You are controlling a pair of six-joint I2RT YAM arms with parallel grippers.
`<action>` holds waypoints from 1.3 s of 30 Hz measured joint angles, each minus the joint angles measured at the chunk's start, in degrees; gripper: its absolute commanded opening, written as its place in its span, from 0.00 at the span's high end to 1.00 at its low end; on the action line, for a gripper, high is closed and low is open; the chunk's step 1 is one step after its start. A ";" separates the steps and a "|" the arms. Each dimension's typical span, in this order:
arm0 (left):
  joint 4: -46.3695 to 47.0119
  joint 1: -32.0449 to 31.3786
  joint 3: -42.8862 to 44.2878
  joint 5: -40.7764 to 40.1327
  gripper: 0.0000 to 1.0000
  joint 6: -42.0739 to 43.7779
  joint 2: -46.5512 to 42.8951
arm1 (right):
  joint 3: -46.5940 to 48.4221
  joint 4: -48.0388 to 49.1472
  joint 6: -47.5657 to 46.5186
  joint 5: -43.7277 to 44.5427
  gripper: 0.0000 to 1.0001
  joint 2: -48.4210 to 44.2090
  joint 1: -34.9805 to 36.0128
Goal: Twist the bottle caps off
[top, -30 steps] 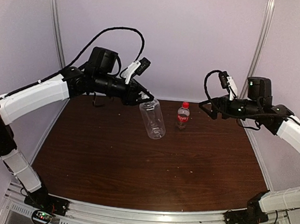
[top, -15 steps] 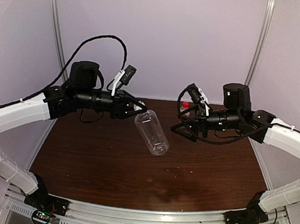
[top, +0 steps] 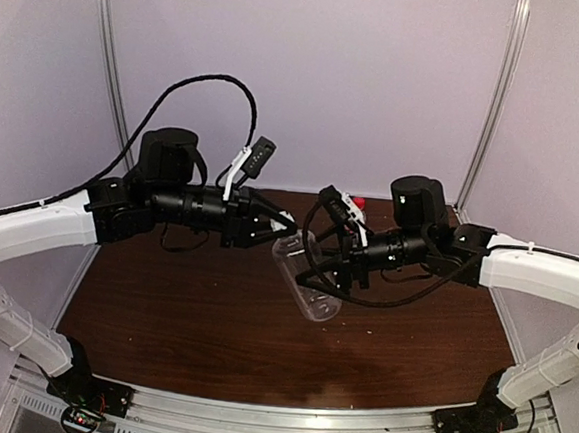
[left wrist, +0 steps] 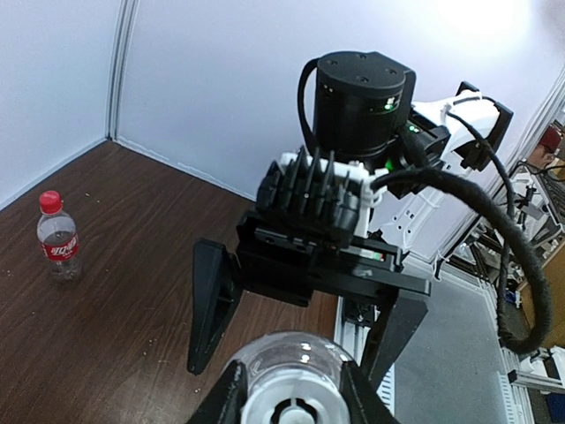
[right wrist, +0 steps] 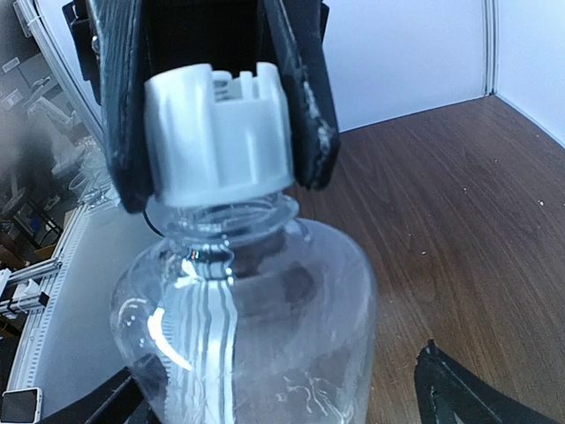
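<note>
Shows a plain clear bottle [top: 305, 278] aloft over the counter [top: 183, 298], tilted, neck up toward the left, with its ribbed white cap [right wrist: 219, 132] on. Has the left tool [top: 285, 224] clenched on that cap (fingers [right wrist: 124, 106] pressed to opposite sides). Has the right tool [top: 327, 270] spread wide, a finger either side of the bottle's body, not closed on it; cannot tell any contact. Leaves the smaller red-labelled bottle [left wrist: 58, 240] upright on the counter toward the far edge, red cap [left wrist: 50, 201] in place.
</note>
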 measured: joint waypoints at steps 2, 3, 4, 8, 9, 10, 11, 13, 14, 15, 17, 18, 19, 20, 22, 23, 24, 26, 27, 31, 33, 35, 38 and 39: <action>1.44 -0.72 -1.57 -0.87 0.84 -0.44 -0.33 | -0.11 0.17 -0.20 -0.85 0.08 0.63 0.24; 2.16 -0.85 -2.29 -1.09 0.84 -0.63 -0.48 | -0.13 0.31 -0.46 -0.96 0.09 0.79 0.39; 2.99 -0.98 -3.23 -1.38 0.84 -1.05 -0.66 | -0.15 0.39 -0.66 -1.22 0.10 0.98 0.50; 5.09 -1.05 -5.07 -1.95 0.84 -2.12 -1.31 | -0.24 1.07 -1.03 -1.53 0.06 1.29 0.57; 5.33 -1.05 -5.33 -2.03 0.84 -2.32 -1.53 | -0.26 1.40 -0.90 -1.64 0.06 1.44 0.57; 5.95 -1.07 -5.81 -2.12 0.84 -2.56 -1.88 | -0.31 2.19 -0.87 -1.92 0.05 1.68 0.57; 6.21 -1.09 -6.12 -2.23 0.85 -2.73 -2.14 | -0.37 2.75 -0.81 -2.14 0.05 1.90 0.57; 7.06 -1.09 -7.02 -2.51 0.85 -3.08 -2.73 | -0.61 4.00 -0.42 -2.62 0.06 2.36 0.57; 7.41 -1.09 -7.39 -2.67 0.85 -3.26 -2.97 | -0.79 4.59 -0.13 -2.86 0.07 2.58 0.59; 7.72 -1.09 -7.69 -2.75 0.85 -3.39 -3.13 | -0.85 4.92 0.07 -3.06 0.08 2.78 0.61; 7.98 -1.09 -8.09 -2.99 0.85 -3.65 -3.28 | -0.98 5.60 0.39 -3.61 0.10 3.15 0.66; 8.15 -1.09 -8.20 -3.10 0.85 -3.78 -3.30 | -0.98 5.84 0.50 -3.76 0.10 3.28 0.72; 8.35 -1.09 -8.39 -3.19 0.85 -3.89 -3.32 | -0.98 6.05 0.59 -3.89 0.09 3.43 0.74; 8.61 -1.09 -8.68 -3.34 0.85 -4.04 -3.45 | -0.98 6.19 0.68 -4.04 0.08 3.54 0.83; 9.11 -1.09 -9.20 -3.48 0.86 -4.31 -3.80 | -0.98 6.54 1.09 -4.42 0.07 3.78 0.87; 9.57 -1.16 -9.64 -3.56 0.86 -4.48 -4.13 | -0.98 6.82 1.44 -4.70 0.07 4.00 0.96; 9.75 -1.20 -9.92 -3.65 0.86 -4.55 -4.37 | -0.98 6.99 1.68 -4.94 0.08 4.13 1.05; 10.45 -1.27 -10.62 -3.87 0.86 -4.61 -4.83 | -0.98 7.34 2.03 -5.16 0.10 4.39 1.27; 10.71 -1.27 -10.86 -3.91 0.86 -4.66 -4.96 | -1.01 7.50 2.14 -5.16 0.12 4.44 1.46; 11.30 -1.27 -11.28 -4.20 0.85 -4.70 -5.14 | -1.11 8.15 2.78 -5.18 0.28 4.44 1.86; 11.76 -1.27 -11.54 -4.39 0.82 -4.87 -5.16 | -1.51 9.01 3.23 -5.33 0.35 4.44 1.95; 12.04 -1.27 -11.87 -4.37 0.75 -4.92 -5.22 | -2.16 9.99 3.32 -5.38 0.41 4.44 2.14; 12.33 -1.29 -12.48 -4.39 0.58 -4.85 -5.38 | -3.52 12.09 4.46 -5.55 0.47 4.44 2.36; 12.33 -1.33 -12.55 -4.46 0.52 -4.85 -5.44 | -4.09 13.35 4.96 -5.62 0.48 4.44 2.40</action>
